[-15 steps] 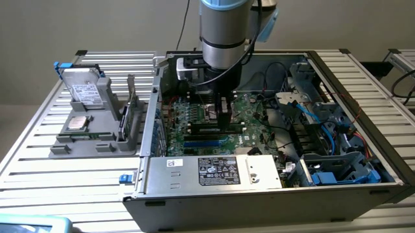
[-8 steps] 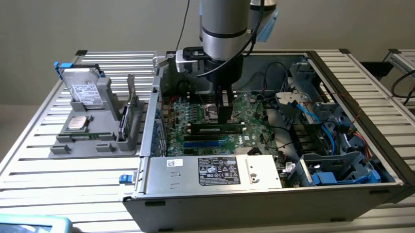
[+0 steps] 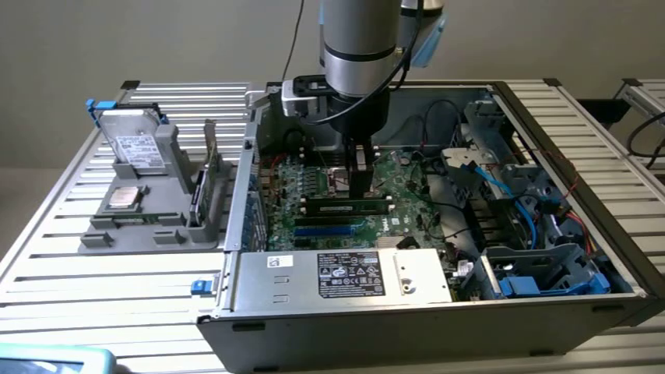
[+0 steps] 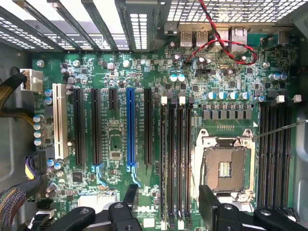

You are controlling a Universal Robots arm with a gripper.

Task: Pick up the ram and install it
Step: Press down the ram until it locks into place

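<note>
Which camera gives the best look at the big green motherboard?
The wrist view: it looks straight onto the motherboard, with its slots and empty processor socket laid out plainly. The exterior view sees the motherboard at a slant inside the computer case, partly behind the arm.
</note>
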